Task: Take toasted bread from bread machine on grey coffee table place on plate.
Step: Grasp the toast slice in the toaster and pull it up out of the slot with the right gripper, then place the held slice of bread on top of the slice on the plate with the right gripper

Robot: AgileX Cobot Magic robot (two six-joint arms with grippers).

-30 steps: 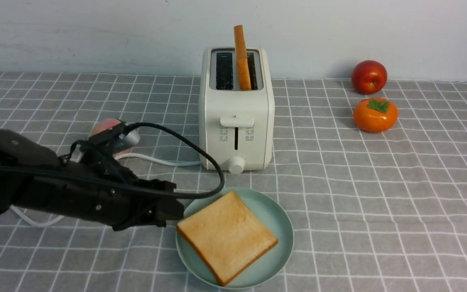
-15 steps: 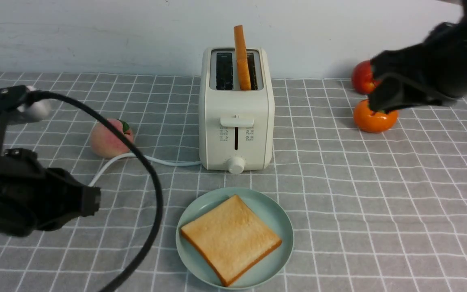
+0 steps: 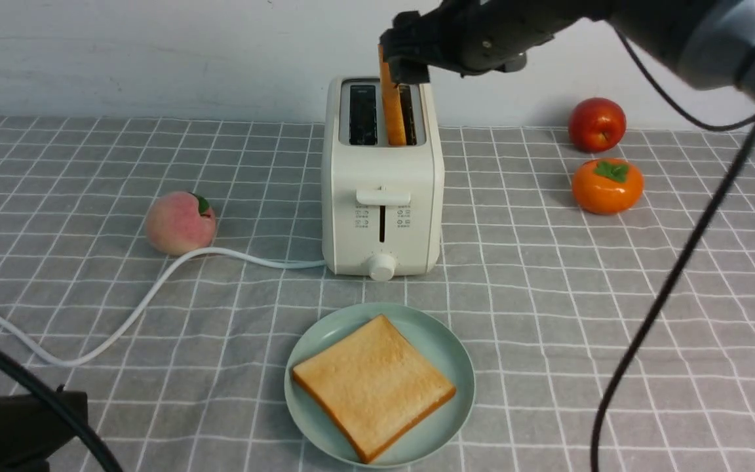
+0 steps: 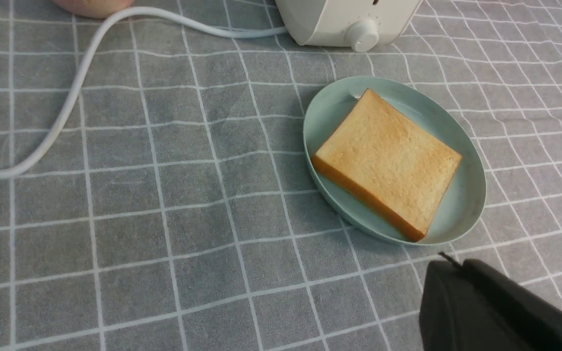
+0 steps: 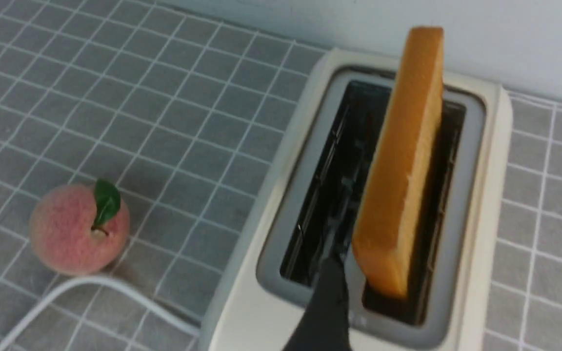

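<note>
Right fingers (image 5: 329, 307), spread wide, flank the toasted bread (image 5: 403, 161) standing upright in the bread machine (image 5: 271, 273), its faces toward each finger, while left fingers (image 4: 481, 307), clenched, hang well away from it.
</note>
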